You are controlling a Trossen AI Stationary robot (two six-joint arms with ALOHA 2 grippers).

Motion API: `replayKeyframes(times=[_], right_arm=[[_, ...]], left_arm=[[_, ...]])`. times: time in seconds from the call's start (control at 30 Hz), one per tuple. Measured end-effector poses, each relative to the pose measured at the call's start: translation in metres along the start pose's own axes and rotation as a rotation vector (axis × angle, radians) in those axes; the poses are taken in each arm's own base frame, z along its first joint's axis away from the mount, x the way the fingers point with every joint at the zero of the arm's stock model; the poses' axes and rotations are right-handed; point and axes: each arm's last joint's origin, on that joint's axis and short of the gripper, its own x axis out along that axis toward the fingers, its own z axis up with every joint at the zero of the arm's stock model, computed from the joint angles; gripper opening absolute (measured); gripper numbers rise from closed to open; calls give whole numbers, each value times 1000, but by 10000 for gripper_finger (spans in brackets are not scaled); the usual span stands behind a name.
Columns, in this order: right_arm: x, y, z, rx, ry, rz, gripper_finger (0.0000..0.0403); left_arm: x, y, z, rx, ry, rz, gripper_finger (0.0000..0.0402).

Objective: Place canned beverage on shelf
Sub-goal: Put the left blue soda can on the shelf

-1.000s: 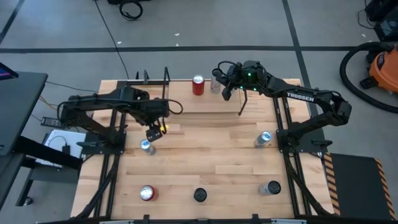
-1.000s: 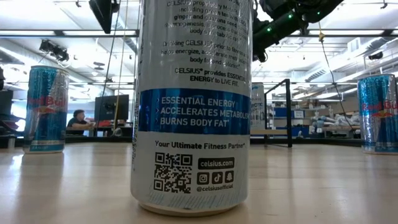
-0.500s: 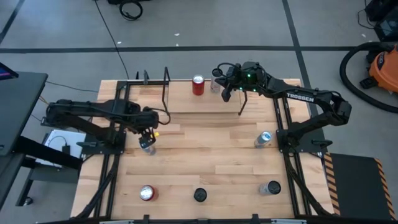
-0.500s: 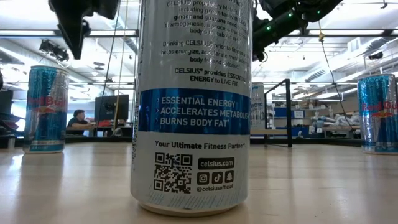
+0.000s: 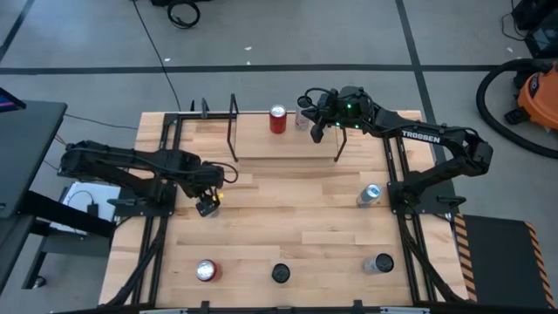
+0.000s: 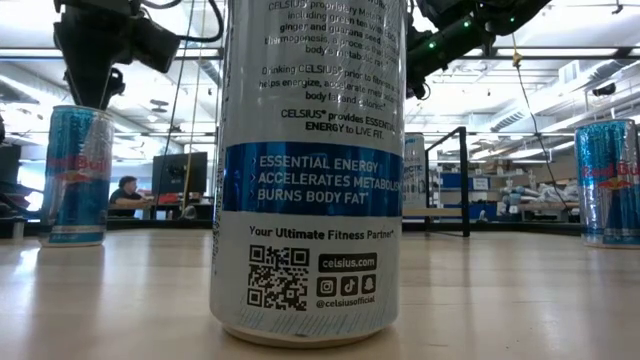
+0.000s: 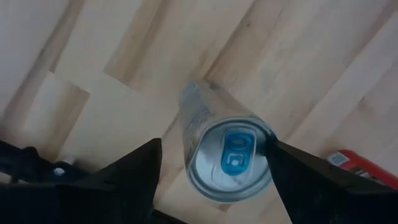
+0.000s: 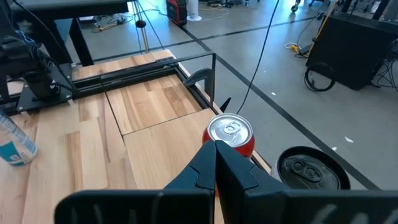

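Note:
A blue-and-silver canned beverage stands upright on the table near its left edge, and shows in the low view too. My left gripper points straight down over it, open. Its two fingers stand on either side of the can's top, and I see no touch. The shelf, a light plank with thin black rods, lies at the table's far middle. My right gripper hovers shut above the shelf's far right part, holding nothing, just to the right of a red can.
The red can and a dark-topped can stand by the shelf's far edge. More cans are at the right and along the near edge. Bare wood lies in the table's middle.
My left gripper has come down and moved toward the table's left and near side, ending over the blue-and-silver can with its fingers at the can's top. The gap between its fingers has stayed the same. The can has not moved.

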Motion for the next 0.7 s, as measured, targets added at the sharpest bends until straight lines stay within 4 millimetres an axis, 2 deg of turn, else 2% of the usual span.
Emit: replayKeyframes(times=[0.37, 0.57, 0.7], right_arm=[[0, 2, 0, -2, 0, 7, 9], [0, 5, 0, -5, 0, 15, 9], [0, 6, 0, -6, 1, 18, 9]], left_arm=[[1, 1, 0, 30, -8, -7, 291], [-15, -1, 3, 51, -51, -34, 291], [-15, -2, 3, 34, -49, -45, 291]])
